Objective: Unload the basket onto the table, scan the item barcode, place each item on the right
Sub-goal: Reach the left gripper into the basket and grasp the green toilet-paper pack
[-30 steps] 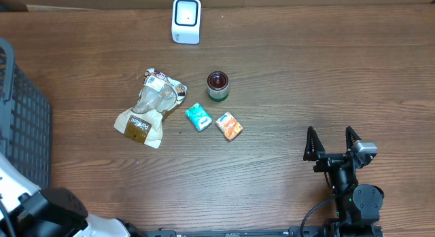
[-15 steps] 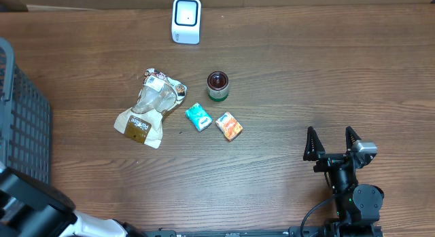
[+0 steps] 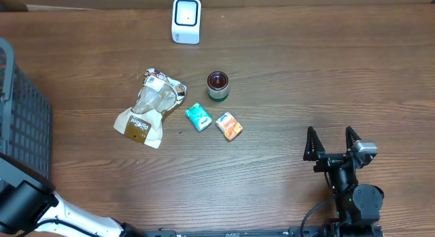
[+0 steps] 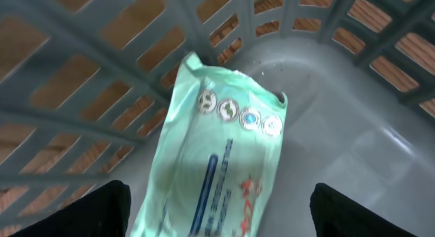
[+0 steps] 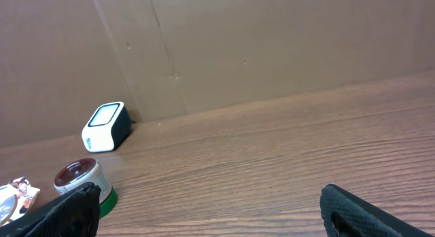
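Left claw [image 4: 217, 196] wide, fingers flanking green packet [image 4: 217, 149] on floor of grey basket [image 4: 353, 128], by lattice wall. Right claw [image 3: 330, 136] wide over bare counter [image 3: 306, 74]. White scanner [image 3: 186, 20] at far edge. Mid-counter: snack bag [image 3: 146, 108], can [image 3: 217, 86], 2 boxes: teal box [image 3: 198, 117], orange box [image 3: 229, 125].

Wooden table [image 3: 306, 74]: carries 4 loose items left of centre.
- Crumpled clear-and-brown bag [image 3: 149, 108]: lies flat, furthest left.
- Round can [image 3: 217, 86], green band at base: upright, right of the bag.
- Teal box [image 3: 198, 117] and orange box [image 3: 229, 126]: 2 small boxes just beside each other, nearer than the can.

Dark lattice basket [image 3: 24, 128]: left edge.
Cardboard wall [image 5: 272, 40]: far edge.
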